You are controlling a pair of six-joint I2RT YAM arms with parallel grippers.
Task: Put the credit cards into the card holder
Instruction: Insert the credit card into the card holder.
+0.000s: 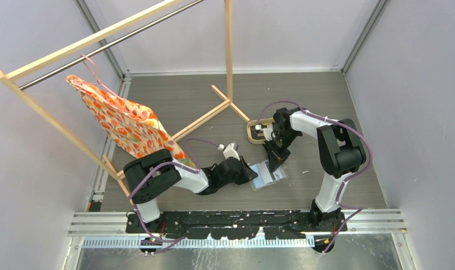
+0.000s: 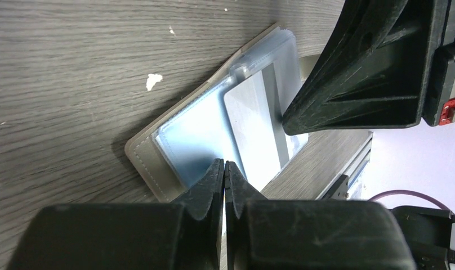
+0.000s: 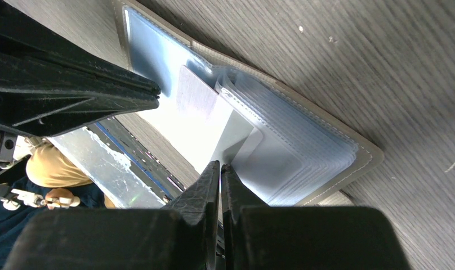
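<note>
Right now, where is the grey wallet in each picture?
Top view: the wallet lies open, just below centre.
Left wrist: wallet in the centre, slanting up rightward.
Right wrist: wallet from top left down to the right.
Shared landmark: the white card on its clear pockets, in both wrist views.

Top external camera: fixed high behind the arm bases, facing steeply down over the whole dark wood-grain table [image 1: 186, 95]. Left wrist camera: very close, by the table's near edge, looking past the left gripper [image 2: 223, 166] at the open grey-taupe folding card holder [image 2: 143, 160]. Right wrist camera: equally close, facing it from the opposite side past the right gripper [image 3: 219, 167]. All three views share the holder.
</note>
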